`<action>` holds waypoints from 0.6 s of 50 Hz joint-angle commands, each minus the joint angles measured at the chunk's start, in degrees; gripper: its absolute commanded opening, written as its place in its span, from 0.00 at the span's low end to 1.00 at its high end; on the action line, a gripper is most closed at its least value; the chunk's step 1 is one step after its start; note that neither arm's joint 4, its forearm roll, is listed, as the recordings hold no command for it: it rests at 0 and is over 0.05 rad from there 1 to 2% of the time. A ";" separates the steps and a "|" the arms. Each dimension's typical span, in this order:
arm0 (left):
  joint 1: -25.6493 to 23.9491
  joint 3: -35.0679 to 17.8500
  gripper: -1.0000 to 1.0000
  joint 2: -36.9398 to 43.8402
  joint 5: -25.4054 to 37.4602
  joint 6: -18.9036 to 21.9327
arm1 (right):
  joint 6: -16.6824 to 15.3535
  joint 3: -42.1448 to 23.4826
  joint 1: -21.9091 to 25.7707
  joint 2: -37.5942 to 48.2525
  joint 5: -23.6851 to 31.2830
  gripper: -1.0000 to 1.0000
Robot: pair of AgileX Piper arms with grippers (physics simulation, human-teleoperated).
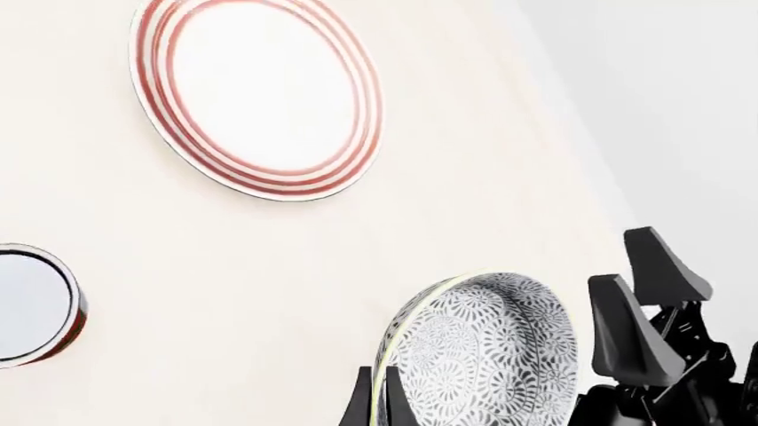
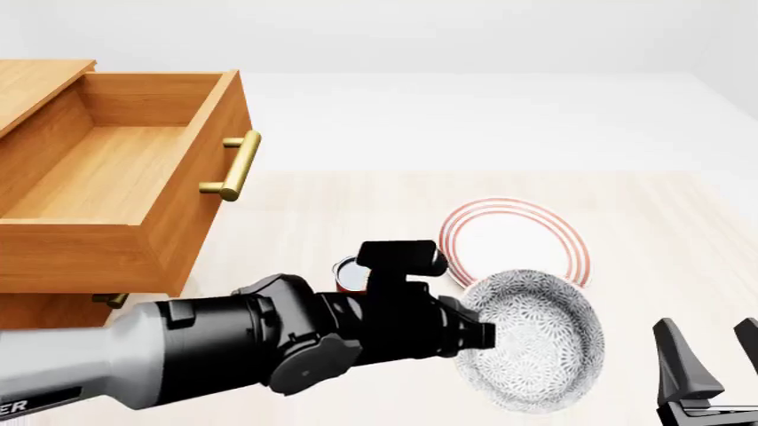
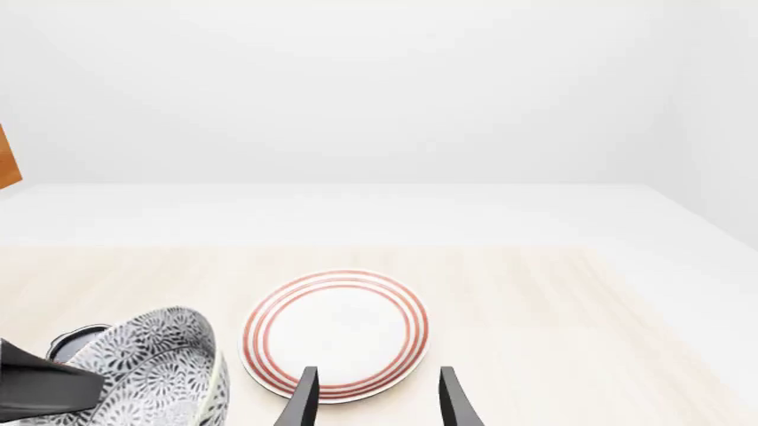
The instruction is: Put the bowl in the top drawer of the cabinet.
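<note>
The speckled blue-grey bowl point(image 2: 539, 342) is tilted on its side, and my left gripper point(image 2: 480, 335) is shut on its rim. In the left wrist view the two fingers point(image 1: 361, 404) pinch the rim of the bowl point(image 1: 485, 346). The cabinet point(image 2: 35, 306) stands at the far left with its top drawer point(image 2: 113, 169) pulled out and empty, brass handle point(image 2: 237, 169) facing right. The bowl is well to the right of the drawer and lower. My right gripper point(image 2: 716, 355) is open and empty at the near right, beside the bowl point(image 3: 154, 364).
A flat white plate with red rings point(image 2: 516, 240) lies on the table just beyond the bowl. A small red-sided can point(image 2: 347, 273) stands behind my left arm. Part of the lower drawer's brass handle point(image 2: 109, 300) shows under the open drawer.
</note>
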 commanded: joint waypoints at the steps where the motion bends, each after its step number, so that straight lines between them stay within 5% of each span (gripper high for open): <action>1: 1.68 -3.30 0.00 -2.15 3.70 1.55 | -0.02 0.00 0.00 -0.02 0.01 1.00; 30: 3.64 -10.22 0.00 -7.23 12.10 4.62 | 0.01 0.00 0.00 0.01 0.00 1.00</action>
